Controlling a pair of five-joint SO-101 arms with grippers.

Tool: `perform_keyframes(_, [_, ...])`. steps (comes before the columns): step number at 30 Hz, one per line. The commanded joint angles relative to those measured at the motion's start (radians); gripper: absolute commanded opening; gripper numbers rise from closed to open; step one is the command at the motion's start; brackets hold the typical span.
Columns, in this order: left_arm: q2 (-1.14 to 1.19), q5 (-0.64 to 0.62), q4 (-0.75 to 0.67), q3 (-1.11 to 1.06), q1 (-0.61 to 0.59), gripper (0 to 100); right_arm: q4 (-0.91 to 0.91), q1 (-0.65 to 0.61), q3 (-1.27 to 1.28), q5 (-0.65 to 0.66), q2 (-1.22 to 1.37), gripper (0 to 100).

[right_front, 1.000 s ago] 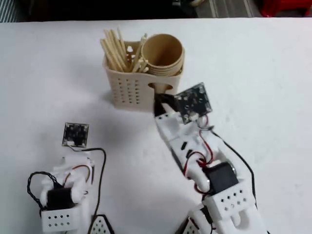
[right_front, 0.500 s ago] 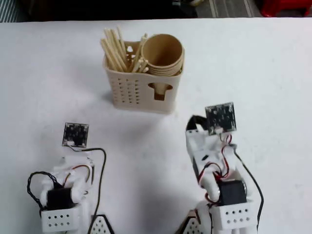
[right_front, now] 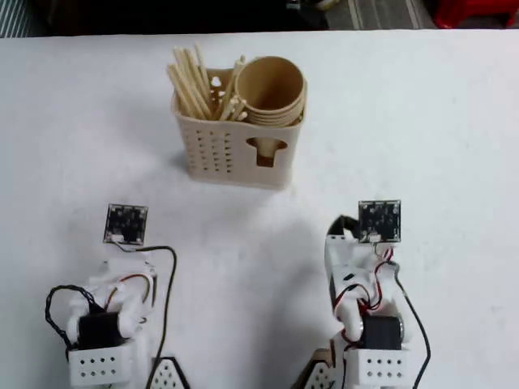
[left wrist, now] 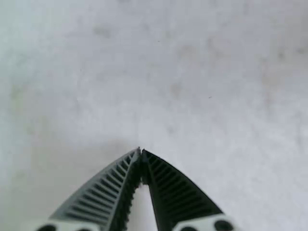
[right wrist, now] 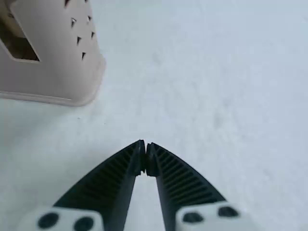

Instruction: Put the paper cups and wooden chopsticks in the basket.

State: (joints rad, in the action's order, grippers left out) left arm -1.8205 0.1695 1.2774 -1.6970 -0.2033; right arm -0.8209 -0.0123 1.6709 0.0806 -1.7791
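Surface (right_front: 438, 121): white, matte, with faint grey smudges showing in the left wrist view. Its far edge runs straight across the high view. One item stands directly on it: a cream plastic basket (right_front: 235, 154), upright, in the far half and a little left of centre. The basket walls are perforated, and the near face has a keyhole-shaped cut-out. In the right wrist view the basket's lower corner sits flat on the surface, with a soft shadow along its foot.
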Motion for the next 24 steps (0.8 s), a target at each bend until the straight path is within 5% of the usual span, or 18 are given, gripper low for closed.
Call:
perform_keyframes(1, [0.004, -0.009, 0.005, 0.005, 0.019, 2, -0.005, 0.033, 0.023, -0.011, 0.004, 2.1])
perform_keyframes(15, [0.004, -0.009, 0.005, 0.005, 0.019, 2, -0.444, 0.031, 0.021, -0.005, -0.004, 2.0])
perform_keyframes(24, [0.004, -0.009, 0.005, 0.005, 0.019, 2, -0.443, 0.03, 0.021, -0.005, -0.012, 1.9])
